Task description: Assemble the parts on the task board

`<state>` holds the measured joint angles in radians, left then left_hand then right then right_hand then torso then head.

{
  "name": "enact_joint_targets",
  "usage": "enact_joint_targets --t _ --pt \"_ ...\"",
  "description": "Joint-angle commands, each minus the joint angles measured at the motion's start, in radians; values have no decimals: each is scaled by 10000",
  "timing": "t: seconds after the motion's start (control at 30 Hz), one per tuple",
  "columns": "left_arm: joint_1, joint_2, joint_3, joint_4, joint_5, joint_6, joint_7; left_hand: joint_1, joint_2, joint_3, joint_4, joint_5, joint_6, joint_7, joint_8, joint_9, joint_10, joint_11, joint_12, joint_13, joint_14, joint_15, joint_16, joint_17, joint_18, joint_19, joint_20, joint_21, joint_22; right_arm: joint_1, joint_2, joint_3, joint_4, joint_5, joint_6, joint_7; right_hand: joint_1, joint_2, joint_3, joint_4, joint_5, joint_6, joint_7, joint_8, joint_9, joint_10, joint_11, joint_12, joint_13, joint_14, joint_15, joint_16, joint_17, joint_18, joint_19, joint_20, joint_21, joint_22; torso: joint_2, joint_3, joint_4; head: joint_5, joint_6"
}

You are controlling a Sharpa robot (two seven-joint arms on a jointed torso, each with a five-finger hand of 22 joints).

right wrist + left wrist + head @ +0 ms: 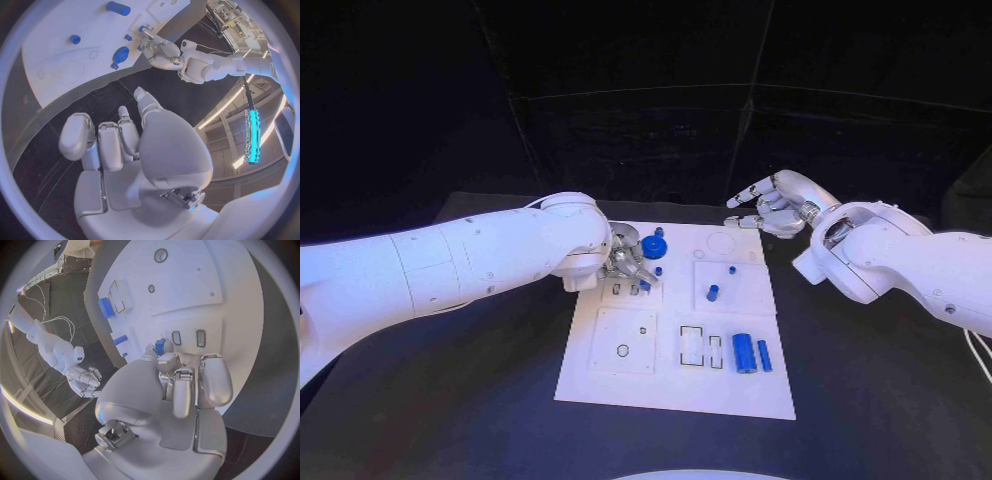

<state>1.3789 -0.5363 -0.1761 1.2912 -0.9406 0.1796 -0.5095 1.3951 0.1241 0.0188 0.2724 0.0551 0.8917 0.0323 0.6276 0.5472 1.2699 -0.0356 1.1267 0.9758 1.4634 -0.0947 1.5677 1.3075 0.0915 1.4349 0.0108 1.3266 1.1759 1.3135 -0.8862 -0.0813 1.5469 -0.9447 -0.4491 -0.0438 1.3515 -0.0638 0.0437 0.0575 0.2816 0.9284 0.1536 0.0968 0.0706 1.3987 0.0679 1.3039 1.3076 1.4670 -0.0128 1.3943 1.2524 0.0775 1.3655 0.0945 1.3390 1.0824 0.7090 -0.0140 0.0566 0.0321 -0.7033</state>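
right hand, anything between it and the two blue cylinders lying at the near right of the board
Nothing visible. The right hand hovers off the task board's far right corner; the blue cylinders lie uncovered, with only a small blue peg and a larger upright one on the board between.

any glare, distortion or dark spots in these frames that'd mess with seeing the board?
Head view: the task board is bright against the black table, surroundings very dark, and the left hand covers part of it. Left wrist view: fisheye bends the board's straight edges and the hand's fingers block the middle. Right wrist view: a bright cyan light strip glares beside the right hand.
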Motion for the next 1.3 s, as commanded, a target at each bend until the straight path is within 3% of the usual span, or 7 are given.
enact_joint_targets --t 0.03,0.13,0.3,0.53,0.73,0.93,1.3 --pt "0 -121 -1 162 74 -564 99 -808 -956 3711 -1688 46 35 62 50 127 80 2 -44 -29 1074 45 31 2633 -116 -87 45 49 55 22 20 7 -17 -4 125 8 -16 79 -41 18 66 40 1 34 10 3 -46 -39 265 392 -37 -35 -6 154 6 -59 -62 -11 -5 2 19 12 -13" --pt "-1 -279 -1 326 162 -844 133 -1592 -1522 5374 -1772 48 53 91 230 297 145 7 6 -34 1074 45 31 2633 -126 -85 71 59 102 22 28 7 -43 -4 142 1 -21 81 -44 20 87 44 -1 38 10 -14 -48 -67 240 387 -38 -55 -37 158 0 -60 -75 -34 -7 1 26 18 -14" --pt "-2 -532 -2 595 245 -1233 173 -2027 -1825 6130 -1957 20 44 66 359 420 200 24 56 -17 1074 27 31 2633 -130 -76 73 73 149 22 37 6 -80 -4 166 -8 -27 80 -47 23 96 44 -2 39 10 -13 -48 -65 241 385 -39 -61 -46 160 -5 -61 -83 -49 -12 4 30 33 -17" --pt "-9 -992 -7 1082 232 -1679 173 -2160 -1903 6401 -2074 18 42 52 409 469 225 15 76 -9 1074 20 31 2633 -132 -70 69 78 167 21 89 5 -170 -4 215 -18 -35 79 -52 27 102 45 -2 41 10 -16 -48 -69 237 385 -39 -63 -47 161 -5 -61 -86 -52 -7 -12 -30 56 -12" --pt "-31 -1182 -16 1279 81 -1795 145 -2216 -1918 6511 -2119 -8 33 55 426 488 192 16 18 -94 1074 17 31 2633 -130 -73 67 71 162 21 86 4 -216 -4 244 2 -63 78 -66 42 115 47 -3 45 9 -24 -48 -82 224 385 -40 -70 -51 163 -9 -63 -98 -69 -9 -22 16 4 -56" --pt "-61 -1214 -30 1258 -23 -1645 108 -2234 -1922 6536 -2129 -27 26 58 430 494 177 17 -6 -127 1074 17 31 2633 -128 -76 66 65 154 20 88 3 -237 -4 243 28 -63 78 -66 42 115 47 -3 45 9 -24 -48 -82 224 385 -40 -70 -51 163 -9 -63 -98 -69 -11 -17 55 41 -82" --pt "-164 -1038 -115 982 -201 -1230 50 -2285 -1952 6552 -2144 -58 -1 67 430 502 126 24 -80 -223 1074 20 31 2633 -119 -97 65 32 108 19 99 3 -237 55 83 256 -109 106 -100 88 147 -11 -15 49 -4 -630 -67 -1084 -654 323 -58 -284 -335 231 -146 -79 -343 -467 4 1 -4 97 -111"
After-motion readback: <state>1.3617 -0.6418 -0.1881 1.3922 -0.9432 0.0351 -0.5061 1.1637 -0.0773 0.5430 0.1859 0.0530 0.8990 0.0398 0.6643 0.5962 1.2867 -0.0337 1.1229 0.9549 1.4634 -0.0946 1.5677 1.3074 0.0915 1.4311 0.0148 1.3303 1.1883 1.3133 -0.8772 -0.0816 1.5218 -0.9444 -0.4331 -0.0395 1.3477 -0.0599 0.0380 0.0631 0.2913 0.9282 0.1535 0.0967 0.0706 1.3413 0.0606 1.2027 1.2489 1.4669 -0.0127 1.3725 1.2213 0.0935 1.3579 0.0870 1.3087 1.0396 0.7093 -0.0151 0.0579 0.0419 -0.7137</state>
